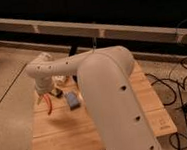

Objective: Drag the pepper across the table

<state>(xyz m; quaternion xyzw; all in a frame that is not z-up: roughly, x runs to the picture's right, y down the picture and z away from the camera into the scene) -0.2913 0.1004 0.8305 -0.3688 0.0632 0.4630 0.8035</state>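
One camera view shows the whole scene. In it a large white robot arm fills the middle and lower right of the frame, and its forearm reaches toward the left, bending down at the wrist over the left part of the table. The gripper hangs below that wrist, low over the tabletop near its left edge; the wrist covers most of it, so whether it is clenched or released cannot be told.

The pepper lies on the table directly below the gripper in the frame, its upper end right at the gripper's tip; contact between them cannot be made out. It is thin, red-orange and slightly curved, running down the frame and a little to the right.

Counted: one pepper, one small black block just right of the gripper, and one blue sponge-like block further right, beside the arm's big link. Both blocks rest on the light plank tabletop, apart from the pepper. Dark cables lie on the floor at the right of the frame.
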